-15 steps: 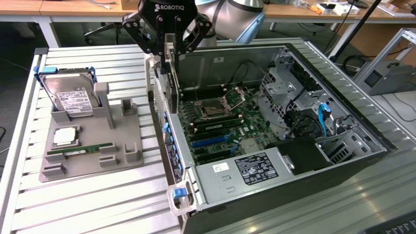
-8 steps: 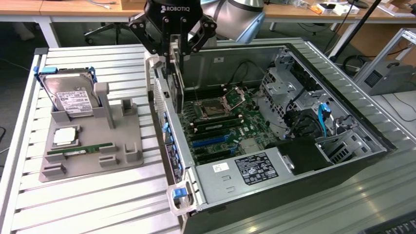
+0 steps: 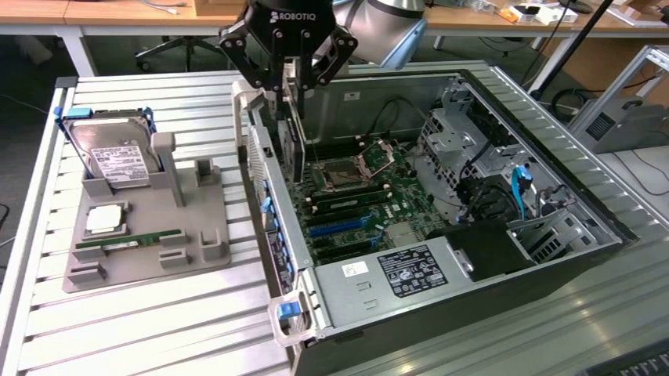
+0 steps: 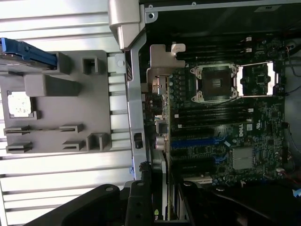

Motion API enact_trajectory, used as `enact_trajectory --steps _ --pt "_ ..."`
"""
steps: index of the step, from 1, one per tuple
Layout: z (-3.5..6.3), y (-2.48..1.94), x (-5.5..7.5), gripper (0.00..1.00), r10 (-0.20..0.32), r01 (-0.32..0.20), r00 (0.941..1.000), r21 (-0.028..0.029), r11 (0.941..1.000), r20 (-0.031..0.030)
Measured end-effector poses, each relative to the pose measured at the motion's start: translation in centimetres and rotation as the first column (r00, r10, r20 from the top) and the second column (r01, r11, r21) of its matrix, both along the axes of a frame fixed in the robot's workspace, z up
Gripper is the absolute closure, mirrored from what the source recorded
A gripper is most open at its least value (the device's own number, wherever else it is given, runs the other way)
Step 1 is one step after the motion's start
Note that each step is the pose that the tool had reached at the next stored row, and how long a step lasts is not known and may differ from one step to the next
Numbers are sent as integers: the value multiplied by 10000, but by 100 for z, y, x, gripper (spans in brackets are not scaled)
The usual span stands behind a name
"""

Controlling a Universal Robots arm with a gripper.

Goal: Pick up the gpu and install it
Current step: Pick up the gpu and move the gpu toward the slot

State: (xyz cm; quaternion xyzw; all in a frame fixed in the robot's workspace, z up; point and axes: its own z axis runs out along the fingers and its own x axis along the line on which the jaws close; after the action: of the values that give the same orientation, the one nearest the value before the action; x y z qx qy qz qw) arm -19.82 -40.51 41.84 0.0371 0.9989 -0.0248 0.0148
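Gripper [image 3: 291, 92] is clamped on the gpu [image 3: 296, 145], jaws pinching the top of the dark card, which hangs upright on its edge.

Big picture first: the slatted bench [image 3: 157, 337] carries everything, and the open computer case [image 3: 569, 184] lies on its side towards the exterior view's right. Inside it the motherboard [image 3: 350, 207] faces up. The card hangs over that board, just inside the case's rear wall and close to the bare processor socket [image 3: 340, 176]. By my reading it is not seated in anything yet.

Beside the case sits the grey holder [image 3: 141, 262], with the hard drive [image 3: 115, 160] propped at its far end and the green memory stick [image 3: 128, 241] standing on its long edge. Smallest of all are the blue expansion slots [image 3: 340, 227], just beside the socket on the nearer side.

Doing this well looks like a matter of squareness. Keep the card plumb, with its lower edge parallel to the slot and directly above it. Let the end by the rear wall slide down without catching. Go slowly and press evenly, because a thin card can twist in the grip.
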Motion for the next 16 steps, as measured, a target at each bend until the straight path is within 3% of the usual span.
enact_trajectory --steps 16 --pt "-42 -1 223 73 -1 1 10000 -1 10000 0"
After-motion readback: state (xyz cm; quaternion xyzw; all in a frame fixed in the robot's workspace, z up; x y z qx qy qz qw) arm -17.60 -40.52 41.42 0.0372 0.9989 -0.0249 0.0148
